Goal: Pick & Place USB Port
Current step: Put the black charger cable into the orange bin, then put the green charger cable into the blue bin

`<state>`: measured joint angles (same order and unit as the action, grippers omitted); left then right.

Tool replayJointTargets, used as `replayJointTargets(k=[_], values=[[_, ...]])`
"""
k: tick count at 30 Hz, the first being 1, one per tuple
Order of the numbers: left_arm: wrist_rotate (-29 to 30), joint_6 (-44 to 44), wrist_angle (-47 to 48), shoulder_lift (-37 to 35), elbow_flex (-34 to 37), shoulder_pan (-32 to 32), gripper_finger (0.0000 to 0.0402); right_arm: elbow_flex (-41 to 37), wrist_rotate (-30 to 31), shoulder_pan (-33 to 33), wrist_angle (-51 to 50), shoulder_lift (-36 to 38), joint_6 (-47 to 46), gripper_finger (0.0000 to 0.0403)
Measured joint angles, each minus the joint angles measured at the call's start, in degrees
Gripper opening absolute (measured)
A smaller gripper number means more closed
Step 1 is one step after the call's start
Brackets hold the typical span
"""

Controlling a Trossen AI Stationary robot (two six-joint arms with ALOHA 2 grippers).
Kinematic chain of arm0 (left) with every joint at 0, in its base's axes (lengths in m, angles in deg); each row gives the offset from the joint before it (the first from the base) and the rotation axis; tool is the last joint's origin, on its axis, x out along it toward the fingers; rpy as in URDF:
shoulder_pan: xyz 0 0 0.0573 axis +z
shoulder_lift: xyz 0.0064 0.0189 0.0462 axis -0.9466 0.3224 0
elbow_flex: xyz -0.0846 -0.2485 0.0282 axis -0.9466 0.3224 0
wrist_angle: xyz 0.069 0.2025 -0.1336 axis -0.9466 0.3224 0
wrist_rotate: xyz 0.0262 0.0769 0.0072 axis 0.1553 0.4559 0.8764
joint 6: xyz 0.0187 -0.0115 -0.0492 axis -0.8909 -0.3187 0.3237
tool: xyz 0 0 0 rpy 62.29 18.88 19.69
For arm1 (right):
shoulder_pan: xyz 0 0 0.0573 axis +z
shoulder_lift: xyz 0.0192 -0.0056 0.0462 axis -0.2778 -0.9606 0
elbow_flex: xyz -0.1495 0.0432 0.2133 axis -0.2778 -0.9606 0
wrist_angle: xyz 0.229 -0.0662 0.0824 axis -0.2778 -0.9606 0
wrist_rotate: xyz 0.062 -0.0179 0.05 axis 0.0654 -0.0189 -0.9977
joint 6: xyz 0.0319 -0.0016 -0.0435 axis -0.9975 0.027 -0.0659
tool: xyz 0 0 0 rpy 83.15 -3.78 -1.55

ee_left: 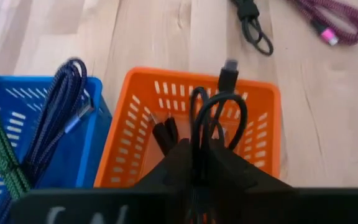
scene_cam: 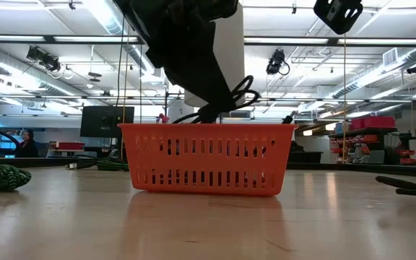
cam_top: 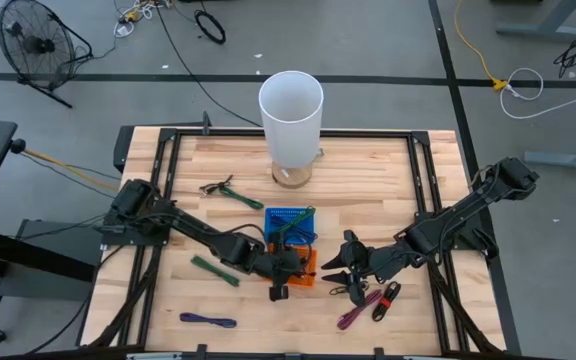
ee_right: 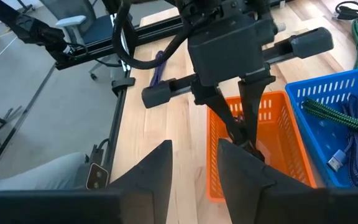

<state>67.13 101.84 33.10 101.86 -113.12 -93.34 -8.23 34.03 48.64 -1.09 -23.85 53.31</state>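
At centre frame, the left gripper (ee_right: 241, 127) hangs over the orange basket (ee_left: 263, 134), its fingers parting slightly around a coiled black USB cable (ee_left: 219, 112). The loops could snag a finger or spill over the rim. The right gripper (cam_top: 340, 262) waits half open beside it.

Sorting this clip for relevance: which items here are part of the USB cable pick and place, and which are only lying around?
In the job:
- left gripper, over the orange basket
- black USB cable between its fingers
- blue basket with cables in it

Lying about:
- white cylinder
- purple cable
- green cable
- magenta cable
- right gripper, waiting beside the baskets
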Motion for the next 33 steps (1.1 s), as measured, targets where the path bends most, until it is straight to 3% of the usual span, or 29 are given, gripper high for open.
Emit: replayJointTargets(k=[7,12,23,33], values=[[0.3,1.4,1.8,0.0,0.0,0.1,0.0116,0.0,0.1,0.0,-0.1,0.0,-0.1,0.0126],[1.2,-1.8,4.1,-1.4,-0.2,0.0,0.0116,0.0,0.2,0.0,-0.2,0.0,0.0,0.0126],[-2.9,2.9,36.8,-8.3,-7.6,-6.5,0.008,0.0,0.6,0.0,-0.5,0.0,-0.4,0.0126],[-4.8,9.0,50.1,-6.8,-7.0,-12.3,0.0108,0.0,0.6,1.0,-0.6,0.0,-0.3,0.0126]])
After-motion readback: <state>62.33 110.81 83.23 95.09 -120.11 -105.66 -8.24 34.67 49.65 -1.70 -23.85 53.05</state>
